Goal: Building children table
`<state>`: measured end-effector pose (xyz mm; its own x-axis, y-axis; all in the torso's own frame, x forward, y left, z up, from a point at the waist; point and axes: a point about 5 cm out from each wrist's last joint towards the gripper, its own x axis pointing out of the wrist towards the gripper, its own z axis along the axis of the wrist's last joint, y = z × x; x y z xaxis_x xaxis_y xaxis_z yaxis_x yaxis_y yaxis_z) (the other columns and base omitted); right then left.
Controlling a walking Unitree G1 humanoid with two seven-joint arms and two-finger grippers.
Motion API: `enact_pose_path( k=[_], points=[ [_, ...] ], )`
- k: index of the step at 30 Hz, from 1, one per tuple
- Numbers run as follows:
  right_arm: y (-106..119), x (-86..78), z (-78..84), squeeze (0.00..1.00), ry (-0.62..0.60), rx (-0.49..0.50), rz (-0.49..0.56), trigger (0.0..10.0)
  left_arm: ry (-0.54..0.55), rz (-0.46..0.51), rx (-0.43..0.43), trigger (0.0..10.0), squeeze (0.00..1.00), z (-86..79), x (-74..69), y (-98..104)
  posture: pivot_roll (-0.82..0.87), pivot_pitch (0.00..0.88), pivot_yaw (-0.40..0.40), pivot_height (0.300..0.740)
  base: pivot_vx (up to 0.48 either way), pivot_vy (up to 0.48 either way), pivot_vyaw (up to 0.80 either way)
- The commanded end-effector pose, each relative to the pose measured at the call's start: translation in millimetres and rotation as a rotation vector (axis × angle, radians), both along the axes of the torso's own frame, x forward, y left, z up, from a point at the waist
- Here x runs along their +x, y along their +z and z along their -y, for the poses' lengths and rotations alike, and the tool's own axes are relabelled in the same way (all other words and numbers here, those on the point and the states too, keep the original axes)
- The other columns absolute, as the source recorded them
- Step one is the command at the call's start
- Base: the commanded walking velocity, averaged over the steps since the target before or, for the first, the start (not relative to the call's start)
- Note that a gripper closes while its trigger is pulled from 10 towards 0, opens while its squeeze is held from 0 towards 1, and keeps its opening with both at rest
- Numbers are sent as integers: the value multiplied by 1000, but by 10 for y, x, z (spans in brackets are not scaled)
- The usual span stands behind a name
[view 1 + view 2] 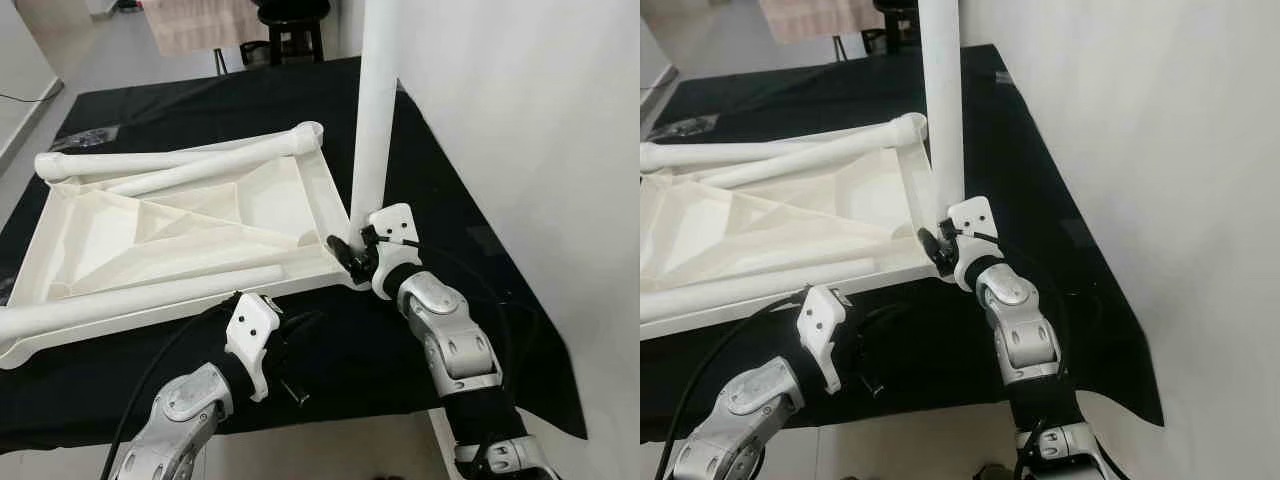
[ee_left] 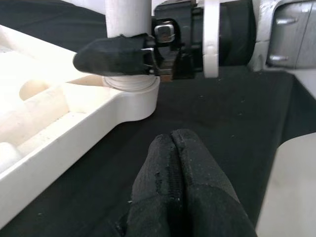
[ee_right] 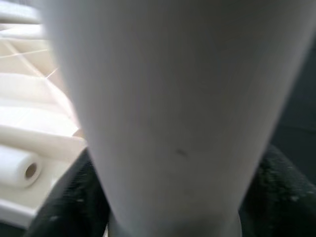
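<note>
While the tabletop (image 1: 190, 225) lies upside down on the black cloth (image 1: 470, 200), the right gripper (image 1: 352, 252) clamps its fingers (image 2: 113, 54) around the base of one upright leg (image 1: 375, 110), which stands in the near corner socket (image 2: 133, 94). Three more legs (image 1: 150, 295) lie loose across the tabletop's underside, beyond the fingers. The left gripper (image 1: 290, 375) rests over the cloth just short of the tabletop's near edge, its fingers (image 2: 182, 187) pressed together and holding nothing. As a judgement, the build is early: one leg is seated or being seated, though whether it is fully home cannot be told. Three legs are left to fit, and the table is yet to be turned upright.
</note>
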<state>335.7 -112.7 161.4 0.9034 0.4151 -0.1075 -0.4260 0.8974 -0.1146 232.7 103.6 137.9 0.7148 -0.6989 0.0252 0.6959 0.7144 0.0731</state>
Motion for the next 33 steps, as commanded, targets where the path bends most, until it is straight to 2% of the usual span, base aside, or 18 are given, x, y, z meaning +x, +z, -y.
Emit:
enact_pose_path(
  k=[1, 2, 5, 6, 7, 8, 9, 10, 15, 19, 20, 26, 29, 32, 33],
  points=[
    [63, 59, 82, 0, 46, 15, 9, 10000, 42, 8, 33, 10000, 0, -61, -11, -40, 51, 126, 38, 740, 0, 0, 0],
    [63, 59, 82, 0, 46, 15, 9, 10000, 42, 8, 33, 10000, 0, -61, -11, -40, 51, 126, 38, 740, 0, 0, 0],
    [255, 135, 221, 0, 202, 34, 79, 10000, 107, 46, 42, 10000, 0, -87, -51, -2, 60, 119, 28, 740, 0, 0, 0],
    [255, 135, 221, 0, 202, 34, 79, 10000, 107, 46, 42, 10000, 0, -87, -51, -2, 60, 119, 28, 740, 0, 0, 0],
    [327, 178, 270, 0, 263, 58, 98, 10000, 129, 57, 39, 10000, 0, -91, -89, 17, 62, 118, 24, 740, 0, 0, 0],
    [421, 221, 333, 0, 386, 87, 111, 10000, 158, 71, 37, 10000, 0, -90, -159, 40, 68, 116, 16, 740, 0, 0, 0],
    [421, 221, 333, 0, 386, 87, 111, 10000, 158, 71, 37, 10000, 0, -90, -159, 40, 68, 116, 16, 740, 0, 0, 0],
    [440, 222, 343, 0, 455, 94, 104, 10000, 172, 69, 30, 10000, 0, -90, -200, 45, 69, 115, 15, 740, 0, 0, 0],
    [444, 237, 343, 0, 573, 69, 75, 10000, 201, 77, 30, 10000, 0, -109, -275, 54, 85, 112, 4, 740, 0, 0, 0],
    [454, 255, 349, 0, 588, 77, 66, 10000, 208, 78, 29, 10000, 0, -113, -287, 55, 86, 110, 3, 740, 0, 0, 0],
    [469, 290, 374, 0, 587, 83, 62, 0, 219, 76, 23, 10000, 0, -115, -292, 53, 87, 111, 1, 740, 0, 0, 0],
    [465, 346, 524, 0, 532, 71, 51, 0, 246, 59, 14, 10000, 0, -118, -290, 24, 79, 105, 5, 740, 0, 0, 0],
    [304, 284, 733, 0, 431, -10, 22, 0, 242, 40, -15, 10000, 0, -104, -304, 9, 59, 110, 2, 740, 0, 0, 0],
    [197, 233, 776, 0, 378, -29, -12, 0, 238, 33, -17, 10000, 0, -102, -311, 5, 51, 112, -1, 740, 0, 0, 0],
    [-201, 6, 718, 0, 48, -6, -151, 0, 223, 23, -18, 10000, 0, -97, -303, -5, 56, 116, -7, 740, 0, 0, 0]
  ],
)
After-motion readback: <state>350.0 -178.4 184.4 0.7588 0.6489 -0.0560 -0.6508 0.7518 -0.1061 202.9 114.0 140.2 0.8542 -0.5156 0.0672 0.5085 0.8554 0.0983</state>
